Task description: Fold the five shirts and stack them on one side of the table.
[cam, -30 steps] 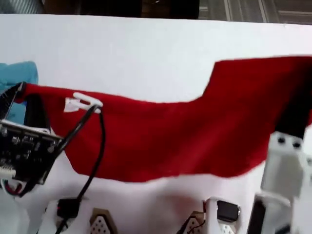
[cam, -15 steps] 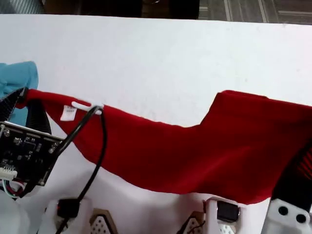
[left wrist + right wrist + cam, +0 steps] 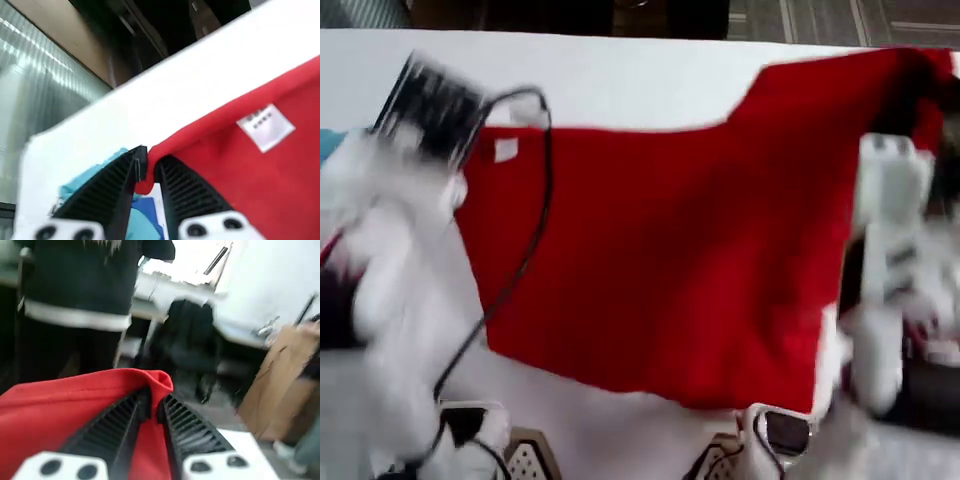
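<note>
Together, left gripper and right gripper pinch the red shirt — outspread.

The red shirt was soft matt cloth, the table was smooth and white, and the left gripper was ribbed black plastic.

1. One red shirt, bearing one white label.
2. Two grippers: a left gripper and a right gripper.
3. One patch of blue cloth at nine o'clock; number of pieces unclear.
4. One white table.
</note>
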### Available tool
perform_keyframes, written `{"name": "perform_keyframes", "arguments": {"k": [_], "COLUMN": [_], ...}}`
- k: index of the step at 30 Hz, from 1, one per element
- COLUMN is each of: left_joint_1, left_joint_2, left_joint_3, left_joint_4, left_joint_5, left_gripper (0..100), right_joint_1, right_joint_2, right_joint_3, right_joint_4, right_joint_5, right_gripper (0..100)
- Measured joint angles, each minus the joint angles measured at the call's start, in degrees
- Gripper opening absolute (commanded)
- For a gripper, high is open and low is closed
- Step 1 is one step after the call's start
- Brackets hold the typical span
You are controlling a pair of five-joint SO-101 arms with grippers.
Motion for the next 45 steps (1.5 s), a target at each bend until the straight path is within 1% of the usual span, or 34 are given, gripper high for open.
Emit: {"name": "perform_keyframes", "arguments": {"k": [3, 6, 8, 11, 16, 19, 22, 24, 27, 31, 39, 41, 45], "left_joint_1": [0.0, 0.1, 0.1, 0.1, 0.1, 0.3, 0.8, 1.0, 1.0, 1.0, 1.0, 1.0, 1.0], "left_joint_2": [6.0, 12.0, 15.7, 21.7, 32.7, 38.3, 43.6, 47.5, 53.3, 59.8, 67.0, 67.5, 69.3], "left_joint_3": [0.3, 0.3, 0.3, -2.8, -15.1, -25.6, -35.3, -39.1, -41.3, -41.5, -41.5, -41.5, -41.6], "left_joint_4": [-4.5, -9.3, -12.2, -13.5, -13.3, -9.4, -5.6, -4.1, -3.8, -3.8, -3.6, -3.6, -5.1], "left_joint_5": [0.0, 0.0, 0.0, 0.0, 0.0, 0.0, 0.0, 0.0, 0.0, 0.0, 0.0, 0.0, 0.0], "left_gripper": [3, 3, 3, 3, 3, 3, 3, 3, 3, 3, 3, 3, 3], "right_joint_1": [-1.5, -2.4, -2.9, -3.6, -3.7, -3.7, -3.8, -3.8, -3.8, -3.8, -4.7, -5.1, -5.4], "right_joint_2": [6.1, 12.7, 17.4, 24.9, 37.4, 44.0, 49.2, 52.4, 56.8, 62.7, 72.1, 73.9, 79.6], "right_joint_3": [3.4, 3.8, 3.8, 2.2, -8.1, -16.8, -25.5, -30.2, -33.6, -34.3, -35.6, -36.8, -39.6], "right_joint_4": [-4.8, -10.8, -14.5, -17.2, -17.8, -16.9, -13.0, -10.0, -6.5, -3.9, -3.4, -5.5, -12.9], "right_joint_5": [0.0, 0.2, 1.8, 3.6, 4.1, 4.1, 4.1, 4.1, 4.2, 4.2, 4.3, 4.3, 4.2], "right_gripper": [1.9, 1.9, 1.9, 1.9, 1.9, 1.9, 1.9, 1.9, 1.9, 1.9, 1.9, 1.9, 1.9]}}
